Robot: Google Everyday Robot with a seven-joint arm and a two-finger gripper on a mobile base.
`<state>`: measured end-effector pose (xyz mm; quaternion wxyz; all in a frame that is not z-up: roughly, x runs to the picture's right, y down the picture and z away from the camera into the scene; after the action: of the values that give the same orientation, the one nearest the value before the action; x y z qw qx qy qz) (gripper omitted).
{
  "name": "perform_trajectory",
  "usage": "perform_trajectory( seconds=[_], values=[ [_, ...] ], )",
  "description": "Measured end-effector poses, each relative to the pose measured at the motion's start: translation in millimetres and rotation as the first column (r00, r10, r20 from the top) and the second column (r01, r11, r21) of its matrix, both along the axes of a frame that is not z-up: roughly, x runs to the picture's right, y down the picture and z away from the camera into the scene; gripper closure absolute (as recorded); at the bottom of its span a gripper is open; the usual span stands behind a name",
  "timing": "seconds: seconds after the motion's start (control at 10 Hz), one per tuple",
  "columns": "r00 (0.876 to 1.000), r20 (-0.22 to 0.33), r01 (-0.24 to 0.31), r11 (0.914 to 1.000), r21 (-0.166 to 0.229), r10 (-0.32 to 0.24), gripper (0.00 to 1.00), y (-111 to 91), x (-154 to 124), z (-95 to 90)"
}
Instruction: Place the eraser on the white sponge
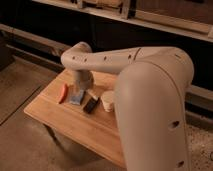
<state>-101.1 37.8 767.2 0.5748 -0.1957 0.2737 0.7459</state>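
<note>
The eraser [90, 105], a small black block, lies on the wooden table [65, 122] just left of the white paper cup [107, 100]. The white sponge [76, 96], a flat pale blue-grey pad, lies to the left of the eraser, close beside it. My gripper [84, 89] hangs at the end of the downward-bent wrist, just above and behind the sponge and the eraser. The eraser rests on the table, apart from the sponge.
An orange-red curved piece [62, 92] lies left of the sponge near the table's left edge. My large pale arm [150, 95] fills the right of the view and hides the table's right part. Dark shelving [150, 20] runs behind the table.
</note>
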Motion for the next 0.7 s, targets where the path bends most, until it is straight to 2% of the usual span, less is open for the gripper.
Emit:
perform_trajectory(
  seconds=[0.3,0.7],
  values=[
    [1.0,-0.001,-0.024,0.9996,-0.018,0.024,0.35,6,0,9.9],
    [1.0,-0.001,-0.01,0.999,-0.043,0.01,0.35,8,11,29.8]
  ],
)
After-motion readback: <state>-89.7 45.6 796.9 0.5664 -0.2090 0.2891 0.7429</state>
